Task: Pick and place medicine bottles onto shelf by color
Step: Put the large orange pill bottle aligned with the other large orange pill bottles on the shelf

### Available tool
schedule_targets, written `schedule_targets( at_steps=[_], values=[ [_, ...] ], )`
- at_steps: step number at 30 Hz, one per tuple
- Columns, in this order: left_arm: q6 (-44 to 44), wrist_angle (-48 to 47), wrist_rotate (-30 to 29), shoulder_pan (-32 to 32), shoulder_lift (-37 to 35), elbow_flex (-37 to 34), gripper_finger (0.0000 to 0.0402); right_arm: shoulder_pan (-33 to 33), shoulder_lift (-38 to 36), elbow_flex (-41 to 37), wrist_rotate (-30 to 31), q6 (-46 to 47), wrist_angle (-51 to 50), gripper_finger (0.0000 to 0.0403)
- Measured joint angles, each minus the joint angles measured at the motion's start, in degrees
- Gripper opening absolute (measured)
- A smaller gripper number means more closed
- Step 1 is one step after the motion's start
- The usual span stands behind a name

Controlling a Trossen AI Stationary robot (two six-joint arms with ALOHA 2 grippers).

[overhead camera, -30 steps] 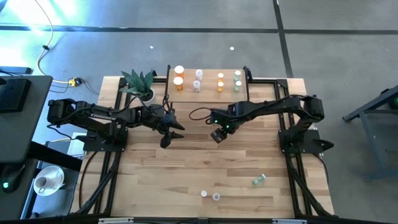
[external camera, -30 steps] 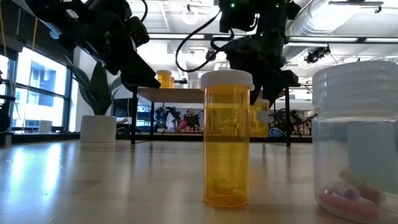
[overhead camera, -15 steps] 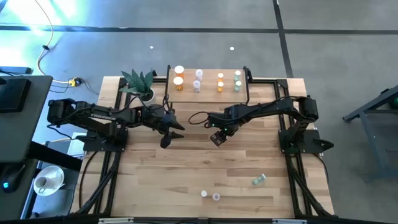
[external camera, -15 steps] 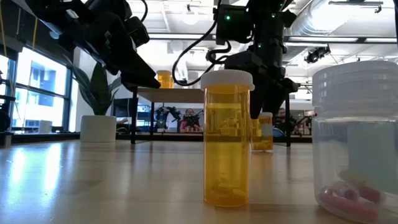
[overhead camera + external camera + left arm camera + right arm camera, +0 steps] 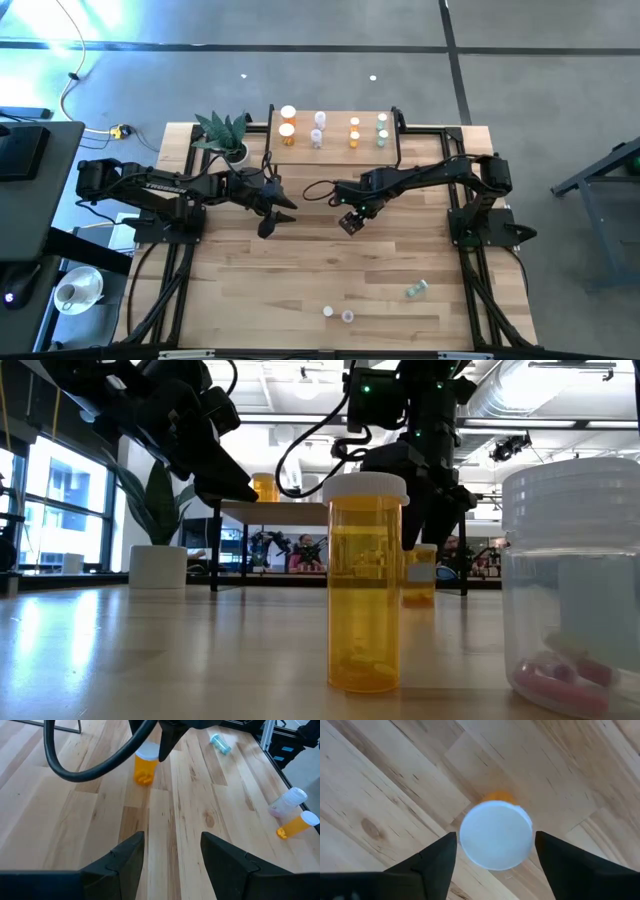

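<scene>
Orange pill bottle [image 5: 349, 221] stands beneath the right gripper [image 5: 349, 219] in the high view; the left gripper [image 5: 272, 214] waits beside, fingers parted. Right wrist view: its white cap [image 5: 495, 835] sits between spread fingers [image 5: 436, 861], ungripped. Likely light, rigid, slick plastic; grasp the body below the cap.

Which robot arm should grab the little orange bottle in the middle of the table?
The right arm. Its right gripper hangs directly above the small orange pill bottle with a white cap, jaws open on either side of it. The left gripper is also open, but the bottle stands farther off from it.
</scene>
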Motion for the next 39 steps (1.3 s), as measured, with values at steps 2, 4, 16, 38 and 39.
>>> schedule_targets(
  at_steps=[2, 4, 16, 38, 39],
  values=[
    [0.02, 0.00, -0.01, 0.00, -0.01, 0.00, 0.0186, -0.24, 0.00, 0.00, -1.02, -0.09, -0.57, 0.0270],
    [0.02, 0.00, -0.01, 0.00, -0.01, 0.00, 0.0186, -0.47, -0.10, 0.00, -2.64, -1.25, -0.61, 0.0271],
    [0.00, 0.19, -0.01, 0.00, -0.01, 0.00, 0.0186, 2.25, -13.14, 0.00, 10.82, -6.73, -1.37, 0.0272],
    [-6.31, -0.64, -19.79, 0.11, -0.01, 0.00, 0.0247, 21.85, -25.17, -0.26, 45.01, -3.14, -13.84, 0.0272],
    [-6.71, 0.17, -19.67, 0.11, -0.01, 0.00, 0.0248, 22.56, -25.37, -0.26, 46.28, -1.72, -15.29, 0.0272]
  ],
)
